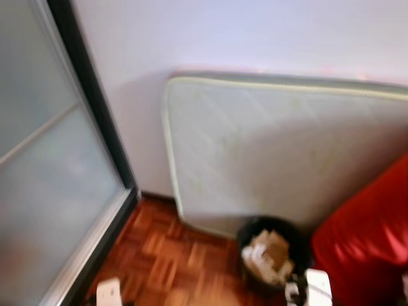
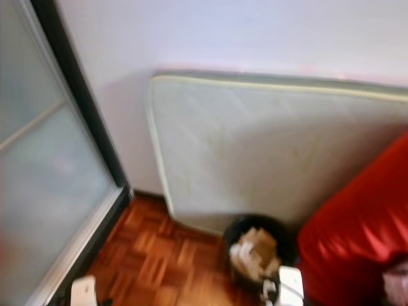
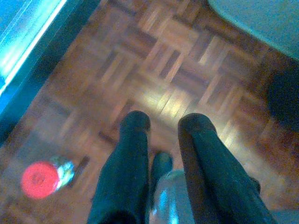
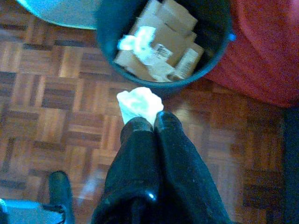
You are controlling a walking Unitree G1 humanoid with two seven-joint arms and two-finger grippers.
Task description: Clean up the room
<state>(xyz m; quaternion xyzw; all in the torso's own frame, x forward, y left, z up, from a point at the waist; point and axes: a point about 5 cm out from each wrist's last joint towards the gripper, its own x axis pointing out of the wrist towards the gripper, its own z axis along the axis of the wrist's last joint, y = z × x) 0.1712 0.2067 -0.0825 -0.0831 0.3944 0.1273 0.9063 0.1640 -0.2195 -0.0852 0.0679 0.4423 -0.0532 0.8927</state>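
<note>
Item: crumpled white tissue, pinched at its edge by the right end effector, just short of the black bin. Probably light, soft, easily dropped.

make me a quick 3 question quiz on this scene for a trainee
1. True or false: the right gripper pinches a white crumpled tissue.
2. What fills the black bin? A) cardboard and paper B) water C) clothes
3. What leans on the wall behind the bin?

Key
1. True: its fingers are closed on the tissue, just short of the bin's rim.
2. A
3. A pale mattress, beside something red.
</note>
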